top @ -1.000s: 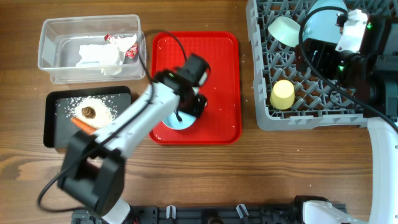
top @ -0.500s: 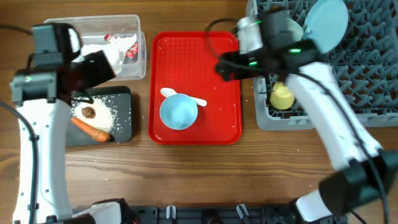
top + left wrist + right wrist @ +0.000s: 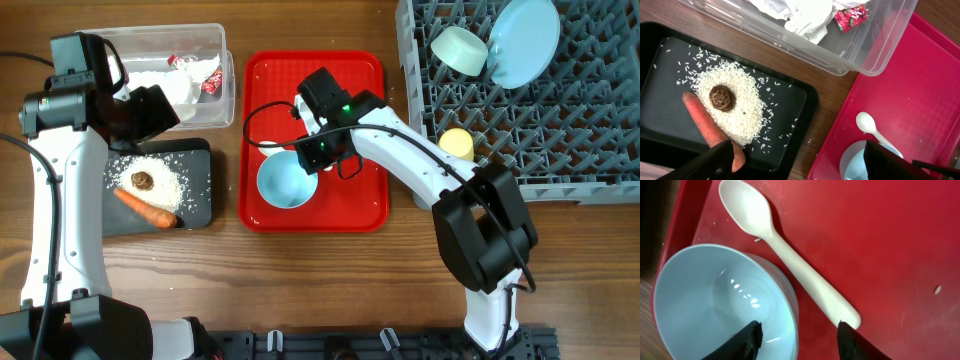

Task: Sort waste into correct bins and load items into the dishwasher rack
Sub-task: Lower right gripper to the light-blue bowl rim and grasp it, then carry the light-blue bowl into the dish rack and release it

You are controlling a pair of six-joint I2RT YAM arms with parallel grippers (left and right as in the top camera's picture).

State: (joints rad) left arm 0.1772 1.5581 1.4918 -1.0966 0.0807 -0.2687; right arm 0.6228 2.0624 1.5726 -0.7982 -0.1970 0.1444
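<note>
The light blue bowl [image 3: 283,187] stands upright on the red tray [image 3: 350,80], with the white spoon [image 3: 790,265] lying beside it. My right gripper [image 3: 799,330] is open and straddles the bowl's rim [image 3: 792,305], one finger inside and one outside near the spoon handle. Open and empty, my left gripper [image 3: 800,160] hovers over the black tray's [image 3: 200,195] back edge. That tray holds the carrot [image 3: 145,208], brown morsel [image 3: 141,180] and white crumbs [image 3: 172,172]. Napkin [image 3: 800,15] and red wrapper [image 3: 851,15] lie in the clear tub [image 3: 90,60].
The grey dishwasher rack [image 3: 560,130] fills the right side. It holds a pale green bowl [image 3: 458,48], a light blue plate [image 3: 525,40] and a yellow cup [image 3: 457,143]. Bare wood runs along the table's front.
My right arm has swung from the rack onto the red tray and come down over the blue bowl, its jaws narrowing. The left arm has withdrawn from the tray to above the bins.
</note>
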